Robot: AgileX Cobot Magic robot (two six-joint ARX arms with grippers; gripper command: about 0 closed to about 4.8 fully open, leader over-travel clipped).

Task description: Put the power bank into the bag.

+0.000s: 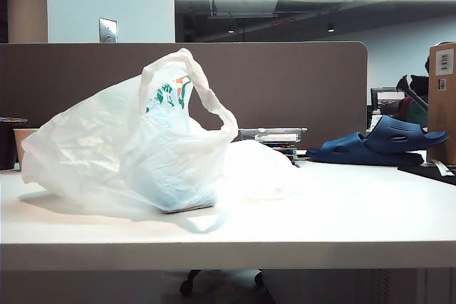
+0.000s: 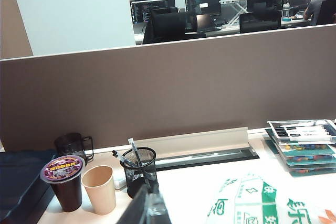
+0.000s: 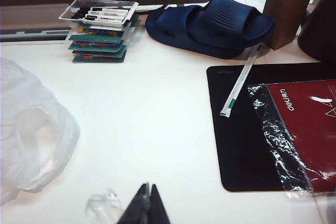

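The bag [image 1: 128,154] lies slumped on the white table, handles up, with its green-and-orange logo facing me. A flat pale-blue shape, the power bank [image 1: 187,204], shows dimly through the bag's bottom where it rests on the table. Neither arm appears in the exterior view. My left gripper [image 2: 146,196] is nearly shut, hovering above the table beside the bag's printed top [image 2: 262,203]. My right gripper [image 3: 145,188] is shut with nothing between its tips, over bare table to the side of the bag [image 3: 31,129]. Neither wrist view shows the power bank.
A stack of colourful cases under a clear tray [image 3: 102,30] and blue slippers [image 3: 210,22] sit by the brown partition [image 1: 285,83]. A black mat [image 3: 247,129] carries a red packet [image 3: 304,129]. Cups [image 2: 100,190] and a mesh pen holder [image 2: 139,171] stand far left.
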